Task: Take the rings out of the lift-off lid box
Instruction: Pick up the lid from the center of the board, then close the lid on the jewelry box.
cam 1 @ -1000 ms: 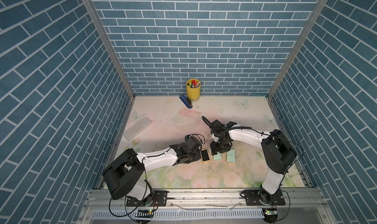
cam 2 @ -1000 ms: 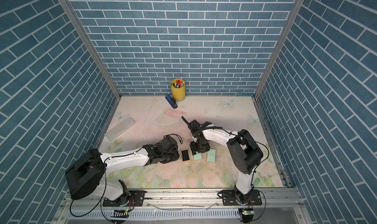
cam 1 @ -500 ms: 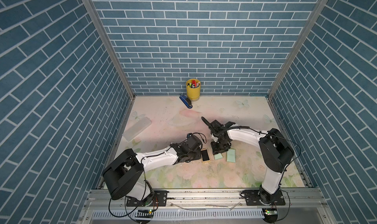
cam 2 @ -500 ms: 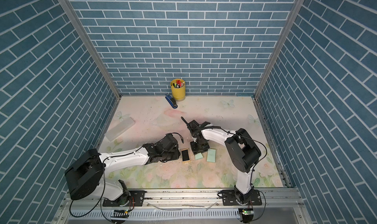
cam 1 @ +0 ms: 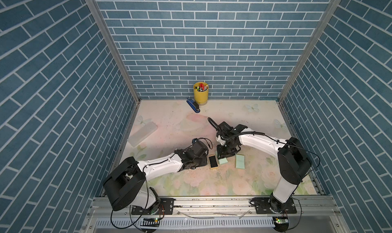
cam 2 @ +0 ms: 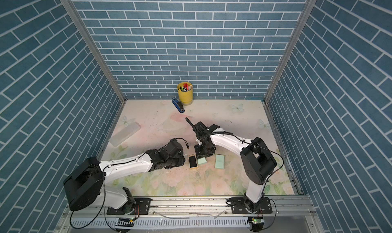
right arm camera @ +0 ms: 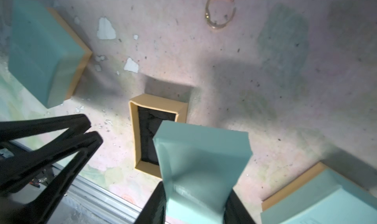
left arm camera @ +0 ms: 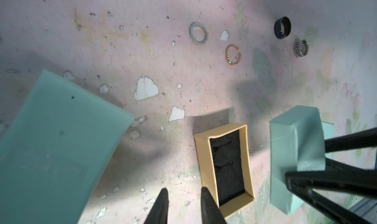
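The lift-off lid box (left arm camera: pixel 224 168) stands open, a tan tray with a black lining; I see no rings inside it. Several rings lie on the mat beyond it: a beaded silver ring (left arm camera: pixel 198 35), a gold ring (left arm camera: pixel 233 54), a black ring (left arm camera: pixel 282 27) and a dark steel ring (left arm camera: pixel 301 48). My right gripper (right arm camera: pixel 195 202) is shut on the mint-green lid (right arm camera: pixel 202 157), held beside the tray (cam 1: pixel 212 161). My left gripper (left arm camera: pixel 184 194) sits low at the tray's other side, slightly open and holding nothing.
Two closed mint-green boxes (right arm camera: pixel 40 55) (right arm camera: pixel 326 202) lie near the tray, one also in a top view (cam 1: pixel 240 160). A yellow pen cup (cam 1: pixel 200 93) and a blue stapler (cam 1: pixel 193 105) stand at the back wall. A pale block (cam 1: pixel 142 133) lies left. A metal rail (cam 1: pixel 212 202) borders the front.
My right gripper's jaws have closed onto the mint-green lid next to the tray. The left arm has barely moved.
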Controlling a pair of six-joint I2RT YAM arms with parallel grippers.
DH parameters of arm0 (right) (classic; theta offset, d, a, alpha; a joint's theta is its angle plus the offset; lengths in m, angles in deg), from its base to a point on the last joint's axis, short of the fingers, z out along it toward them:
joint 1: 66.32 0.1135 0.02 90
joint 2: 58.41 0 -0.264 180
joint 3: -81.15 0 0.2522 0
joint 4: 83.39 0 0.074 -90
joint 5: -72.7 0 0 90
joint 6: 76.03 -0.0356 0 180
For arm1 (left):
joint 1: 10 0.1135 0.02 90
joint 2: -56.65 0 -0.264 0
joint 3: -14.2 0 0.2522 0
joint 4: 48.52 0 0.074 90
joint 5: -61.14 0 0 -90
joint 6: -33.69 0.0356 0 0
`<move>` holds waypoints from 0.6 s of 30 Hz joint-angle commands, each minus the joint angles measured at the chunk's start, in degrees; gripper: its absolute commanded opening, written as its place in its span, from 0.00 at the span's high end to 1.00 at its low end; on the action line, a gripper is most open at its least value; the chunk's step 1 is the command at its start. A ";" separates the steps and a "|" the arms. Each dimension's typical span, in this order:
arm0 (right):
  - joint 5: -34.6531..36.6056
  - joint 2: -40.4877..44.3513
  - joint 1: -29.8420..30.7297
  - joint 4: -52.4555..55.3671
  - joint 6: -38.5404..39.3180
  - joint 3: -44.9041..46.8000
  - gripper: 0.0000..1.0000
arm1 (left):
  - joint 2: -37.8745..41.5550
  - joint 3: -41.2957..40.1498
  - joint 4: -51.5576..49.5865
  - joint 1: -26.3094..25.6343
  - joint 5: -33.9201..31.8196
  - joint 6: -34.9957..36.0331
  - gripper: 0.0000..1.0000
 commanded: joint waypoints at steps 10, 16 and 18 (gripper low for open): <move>-3.59 -3.52 2.51 0.26 -4.90 -4.85 0.56 | -0.60 -3.39 3.15 0.69 1.97 1.06 0.70; -3.57 -5.48 2.65 0.34 -5.10 -5.31 0.56 | -0.98 -3.97 5.70 0.69 2.94 1.25 0.72; -3.76 -6.02 2.68 0.22 -5.10 -5.31 0.56 | -1.35 -3.97 6.47 0.69 3.32 1.18 0.73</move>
